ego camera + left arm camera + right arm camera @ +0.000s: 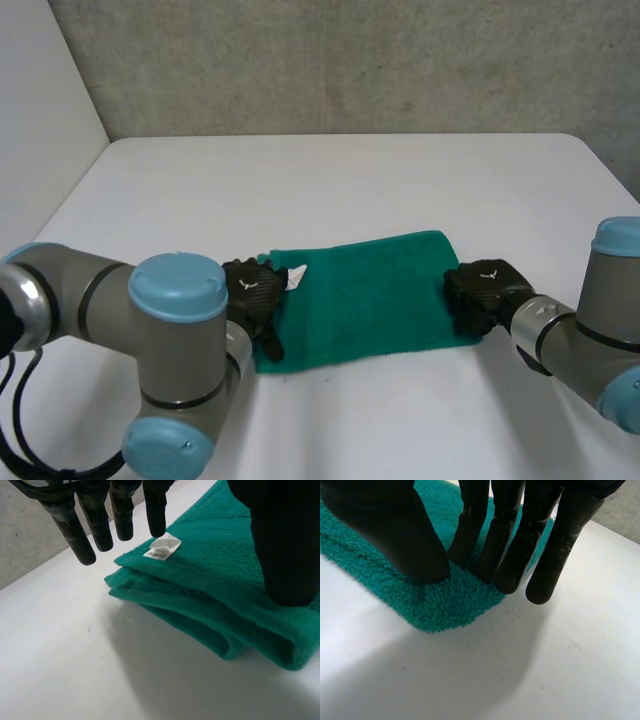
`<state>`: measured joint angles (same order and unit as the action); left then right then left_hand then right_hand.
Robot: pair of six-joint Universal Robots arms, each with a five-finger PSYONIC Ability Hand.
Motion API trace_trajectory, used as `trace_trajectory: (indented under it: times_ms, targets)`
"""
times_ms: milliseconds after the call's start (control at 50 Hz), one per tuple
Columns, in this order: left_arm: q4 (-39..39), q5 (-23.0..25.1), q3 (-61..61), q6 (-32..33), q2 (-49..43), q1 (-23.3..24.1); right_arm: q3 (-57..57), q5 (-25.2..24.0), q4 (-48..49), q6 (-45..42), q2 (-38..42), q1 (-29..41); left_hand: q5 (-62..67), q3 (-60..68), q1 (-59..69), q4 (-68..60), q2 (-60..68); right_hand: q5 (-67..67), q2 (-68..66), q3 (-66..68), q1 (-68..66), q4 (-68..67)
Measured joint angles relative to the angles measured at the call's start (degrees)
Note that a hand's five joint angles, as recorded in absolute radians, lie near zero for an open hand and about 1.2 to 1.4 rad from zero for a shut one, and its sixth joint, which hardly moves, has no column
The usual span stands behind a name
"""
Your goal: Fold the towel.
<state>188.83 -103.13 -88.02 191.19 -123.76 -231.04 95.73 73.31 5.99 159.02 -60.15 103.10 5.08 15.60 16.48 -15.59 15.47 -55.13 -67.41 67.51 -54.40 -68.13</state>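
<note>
The left arm (175, 330), with its grey joint and light-blue cap, sits closest to the head camera at about 7 o'clock in that view. It ends in the left hand (255, 295), which is at the 9 o'clock end of the towel (370, 295). This hand is open. In its own wrist view the fingers (97, 520) are straight and spread, with their tips in the air just above the towel's corner, and the thumb (285, 545) rests down on the top of the cloth further in from that corner. A small white label (162, 547) lies on the upper layer right at the fingertips, at roughly the towel's 10 o'clock corner in the head view. The green towel is folded into a long band; stacked layers show along the edge under the left hand. It lies flat on the white desk (330, 180), a little toward 6 o'clock from the desk's middle, with its 3 o'clock end slightly further from the camera than the other end. At that 3 o'clock end the right hand (482, 292) is nearly closed and grips the cloth. Its thumb presses into the pile near the rounded corner, and some of its straight fingers (470, 530) touch the cloth beside the thumb, while the outermost reaches past the edge over bare desk. The right arm (590, 330) comes in from about 4 o'clock. A grey wall (350, 60) stands beyond the desk at 12 o'clock.
</note>
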Motion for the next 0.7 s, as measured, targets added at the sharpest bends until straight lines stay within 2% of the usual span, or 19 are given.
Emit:
trace_trajectory:
  times_ms: [160,260,360,400,420,440,500,580,600,640,660,700]
  targets:
    - [0.4,0.2,-2.8,-0.1,3.8,0.0,-0.8,3.3,-0.2,-1.6,-0.9,0.5,0.0,0.0,0.0,0.0,0.0,0.0,0.0,0.0,0.0,0.0]
    - [0.5,0.1,-3.6,-0.2,7.0,-1.5,-2.9,5.3,-0.3,-3.1,-3.0,1.3,0.0,0.0,0.0,0.0,0.0,-0.5,0.0,0.0,0.0,0.0]
    - [0.6,0.1,-4.4,-0.2,10.5,-4.0,-8.3,5.3,-1.0,-4.0,-5.0,7.5,0.0,0.0,0.0,0.0,0.0,-1.1,0.0,0.0,-0.3,0.0]
    - [0.6,0.1,-5.0,-0.2,12.9,-5.9,-12.5,3.7,-2.0,-4.2,-5.3,13.5,0.0,0.0,0.0,0.0,0.0,-1.1,0.0,0.0,-0.3,0.0]
    - [0.6,0.1,-5.0,-0.2,12.9,-5.9,-12.5,3.7,-2.0,-4.2,-5.3,13.5,0.0,0.0,0.0,0.0,0.0,-1.1,0.0,0.0,-0.3,0.0]
    - [0.5,0.1,-5.5,-0.2,14.4,-7.3,-15.3,1.5,-2.9,-4.2,-4.6,17.8,0.0,0.0,0.0,0.0,0.0,-1.1,0.0,0.0,-0.3,0.0]
    - [0.6,0.2,-6.1,-0.3,16.0,-8.9,-19.1,-3.0,-4.1,-3.9,-1.4,23.9,0.0,0.0,0.0,0.0,0.0,-1.6,0.0,0.0,-2.0,0.0]
    - [0.6,0.2,-6.8,-0.6,16.8,-9.9,-21.3,-5.9,-5.0,-3.6,1.8,27.1,0.0,0.0,0.0,0.0,0.0,-1.8,0.0,0.0,-2.5,0.0]
    - [0.6,0.2,-6.9,-0.7,16.9,-10.1,-22.8,-7.7,-6.0,-3.3,4.9,29.0,0.0,0.0,0.0,0.0,0.0,-1.9,0.0,0.0,-2.5,0.0]
    - [0.6,0.3,-7.2,-1.1,17.0,-10.3,-24.5,-8.2,-7.1,-2.9,8.1,30.4,0.0,0.0,0.0,0.0,0.0,-1.8,0.2,-0.1,-2.1,0.1]
    - [0.6,0.3,-7.3,-1.3,17.0,-10.3,-25.0,-7.9,-7.4,-2.8,8.9,30.6,0.0,0.0,0.0,0.0,0.0,9.8,12.6,-12.6,8.4,12.9]
    - [0.7,0.3,-7.2,-1.8,16.8,-10.1,-26.2,-5.0,-8.0,-2.3,10.4,30.7,0.0,0.0,0.0,0.0,0.0,25.5,29.0,-28.9,24.3,29.2]
